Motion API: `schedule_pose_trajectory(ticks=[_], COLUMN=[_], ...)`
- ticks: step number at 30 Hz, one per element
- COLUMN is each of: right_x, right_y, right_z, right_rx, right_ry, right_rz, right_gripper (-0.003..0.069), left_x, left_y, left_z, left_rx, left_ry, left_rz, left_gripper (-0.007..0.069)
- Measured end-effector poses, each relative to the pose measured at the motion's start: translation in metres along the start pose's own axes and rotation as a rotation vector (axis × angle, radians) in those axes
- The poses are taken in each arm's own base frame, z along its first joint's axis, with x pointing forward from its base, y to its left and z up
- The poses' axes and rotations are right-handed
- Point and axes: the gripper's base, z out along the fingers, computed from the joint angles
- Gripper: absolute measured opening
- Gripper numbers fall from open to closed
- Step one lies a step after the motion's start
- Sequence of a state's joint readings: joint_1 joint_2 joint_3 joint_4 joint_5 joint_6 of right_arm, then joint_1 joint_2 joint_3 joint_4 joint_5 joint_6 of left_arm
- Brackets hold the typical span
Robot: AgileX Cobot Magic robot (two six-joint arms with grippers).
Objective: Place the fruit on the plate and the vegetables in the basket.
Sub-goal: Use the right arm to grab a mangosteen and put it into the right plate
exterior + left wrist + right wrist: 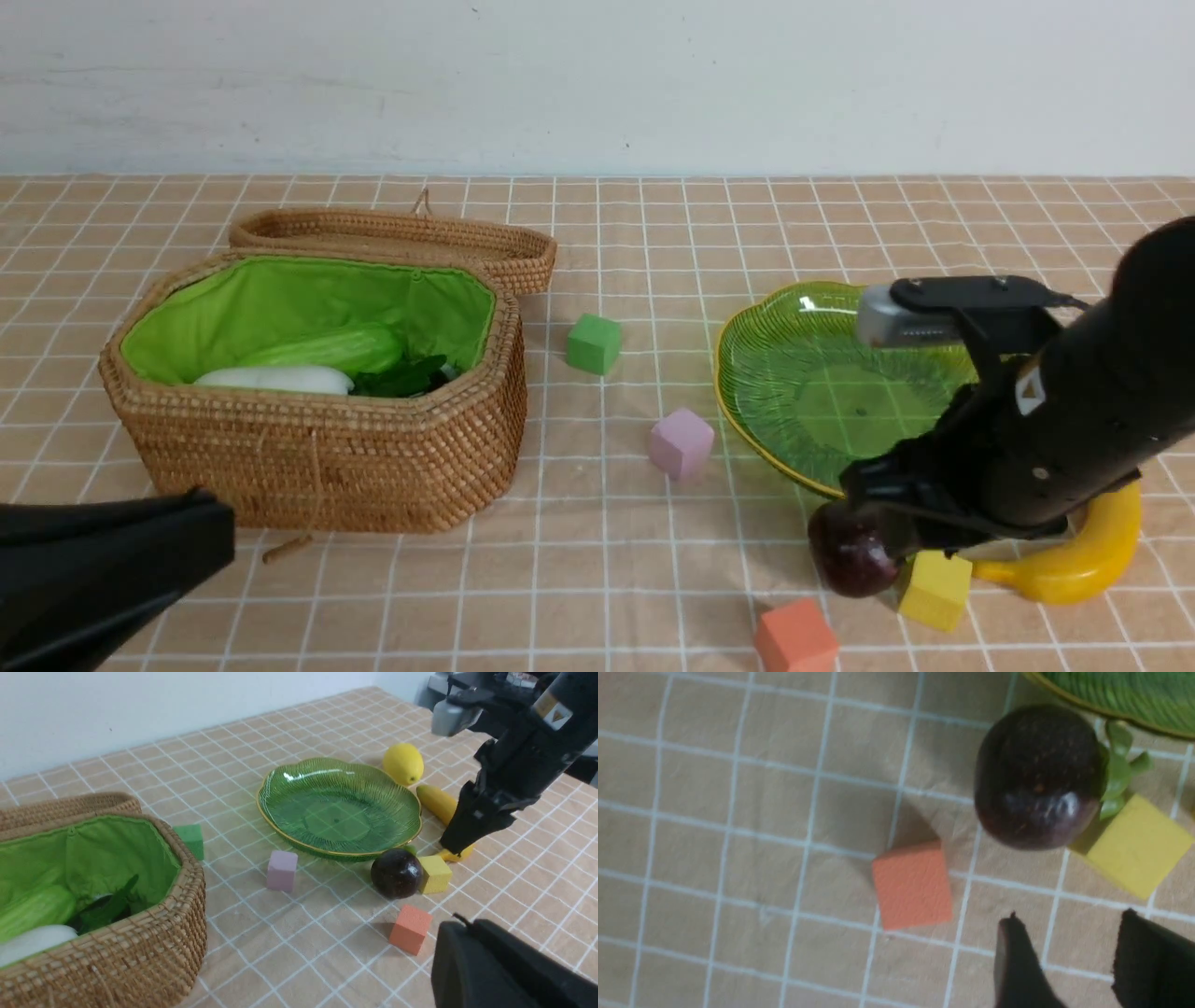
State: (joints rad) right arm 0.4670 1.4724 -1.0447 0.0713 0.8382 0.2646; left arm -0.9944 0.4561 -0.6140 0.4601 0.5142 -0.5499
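Note:
The dark purple mangosteen (851,560) (1036,779) lies on the cloth just off the green plate (812,392) (336,807), touching a yellow cube. My right gripper (1069,921) hovers low beside it, open, with nothing between its fingers. The banana (1083,551) (437,802) lies under the right arm, and the lemon (403,763) sits behind the plate. The wicker basket (317,457) holds a light green leafy vegetable (327,350), a white radish (275,378) and dark green leaves. My left gripper (460,921) is shut and holds nothing, near the table's front left.
The basket lid (401,238) lies behind the basket. Loose cubes sit on the checked cloth: green (594,343), pink (681,443), yellow (934,588) against the mangosteen, orange (795,639) near the front edge. A white wall closes the back.

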Motion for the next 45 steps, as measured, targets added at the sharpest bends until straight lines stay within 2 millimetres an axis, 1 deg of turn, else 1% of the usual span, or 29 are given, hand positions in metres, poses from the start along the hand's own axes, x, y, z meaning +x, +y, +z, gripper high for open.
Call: schedule_pose_trajectory(ticks=[1, 2, 5, 6, 7, 8, 9, 12, 16, 17, 20, 23, 28, 33, 39, 42, 45], right_x=[-0.001, -0.004, -0.011, -0.014, -0.017, -0.017, -0.02, -0.023, -0.027, -0.028, -0.027, -0.026, -0.026, -0.025, -0.024, -0.025, -0.026], right_y=[0.0, -0.001, -0.001, 0.0, 0.0, 0.0, 0.0, -0.001, -0.002, -0.002, -0.002, -0.002, -0.002, -0.001, 0.001, 0.001, 0.003], right_z=[0.003, 0.014, 0.034, 0.04, 0.046, 0.047, 0.052, 0.063, 0.077, 0.078, 0.084, 0.086, 0.086, 0.086, 0.084, 0.078, 0.065], right_rx=[0.006, 0.019, 0.021, 0.021, 0.025, 0.025, 0.033, 0.05, 0.071, 0.071, 0.075, 0.074, 0.074, 0.06, 0.046, 0.038, 0.023], right_ry=[0.004, 0.002, -0.019, -0.028, -0.035, -0.039, -0.041, -0.03, -0.011, -0.011, 0.006, 0.024, 0.031, 0.042, 0.045, 0.034, 0.007], right_rz=[0.002, 0.001, 0.002, 0.001, -0.005, -0.006, -0.017, -0.031, -0.049, -0.049, -0.048, -0.038, -0.033, -0.008, 0.01, 0.003, 0.002], right_gripper=[0.0382, 0.0456, 0.0603, 0.0638, 0.0664, 0.0666, 0.0678, 0.0671, 0.0629, 0.0627, 0.0578, 0.0556, 0.0549, 0.0507, 0.0507, 0.0507, 0.0507], left_x=[0.0, 0.0, -0.001, -0.002, -0.002, -0.002, -0.002, -0.002, -0.002, -0.002, -0.002, -0.002, -0.002, -0.002, -0.002, -0.002, -0.003], left_y=[0.0, 0.001, 0.0, 0.0, 0.0, 0.0, 0.0, 0.0, 0.0, 0.0, 0.0, 0.0, 0.0, 0.0, 0.0, 0.0, 0.0], left_z=[-0.001, -0.003, -0.003, -0.003, -0.003, -0.003, -0.003, -0.003, -0.003, -0.003, -0.003, -0.003, -0.003, -0.003, -0.003, -0.003, -0.003], left_rx=[0.0, 0.003, 0.01, 0.012, 0.013, 0.013, 0.014, 0.015, 0.014, 0.014, 0.014, 0.014, 0.014, 0.014, 0.013, 0.009, 0.006], left_ry=[-0.003, -0.018, -0.038, -0.04, -0.042, -0.042, -0.045, -0.046, -0.047, -0.047, -0.047, -0.047, -0.047, -0.046, -0.048, -0.051, -0.061], left_rz=[0.001, 0.004, 0.007, 0.008, 0.008, 0.008, 0.009, 0.009, 0.01, 0.01, 0.01, 0.011, 0.011, 0.013, 0.016, 0.026, 0.041], left_gripper=[-0.0013, -0.0013, -0.0013, -0.0013, -0.0013, -0.0013, -0.0013, -0.0013, -0.0013, -0.0013, -0.0013, -0.0013, -0.0013, -0.0013, -0.0013, -0.0013, -0.0013])
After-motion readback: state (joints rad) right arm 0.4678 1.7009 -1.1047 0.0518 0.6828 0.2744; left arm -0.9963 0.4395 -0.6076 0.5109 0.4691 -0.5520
